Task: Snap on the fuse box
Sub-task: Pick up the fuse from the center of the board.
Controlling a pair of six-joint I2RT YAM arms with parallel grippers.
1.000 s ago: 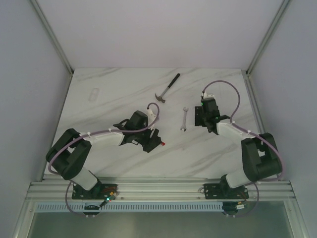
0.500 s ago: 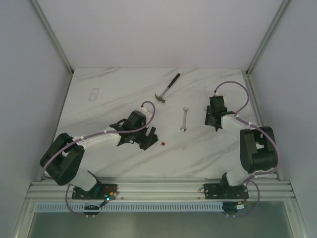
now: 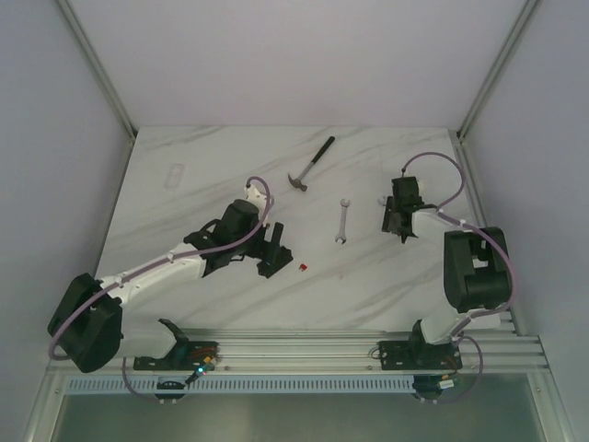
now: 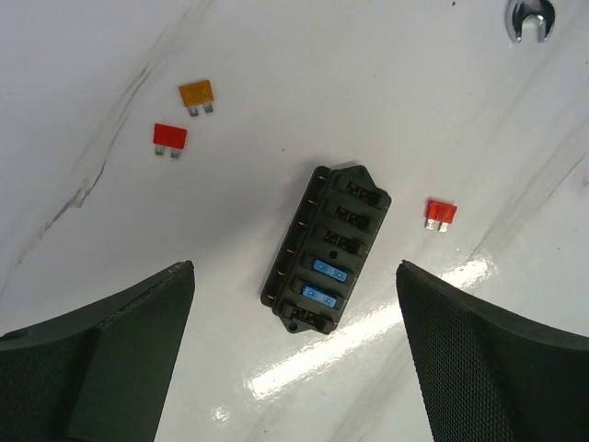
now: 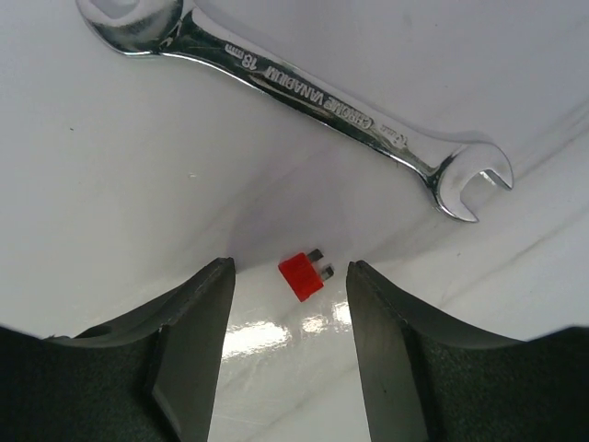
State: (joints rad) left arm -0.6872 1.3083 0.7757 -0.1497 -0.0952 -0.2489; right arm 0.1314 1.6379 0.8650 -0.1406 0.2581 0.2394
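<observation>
black rectangular plastic fuse box (image 4: 327, 249) flat on glossy veined table (image 4: 368, 83)

Bright diffuse overhead light, glare streaks on glossy table (image 4: 276, 55), soft shadows, sharp focus

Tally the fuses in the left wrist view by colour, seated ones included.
Red fuses: 2, both loose
Orange fuse: 1, loose
Blue fuses: 2, seated in the fuse box
Total: 5
</observation>
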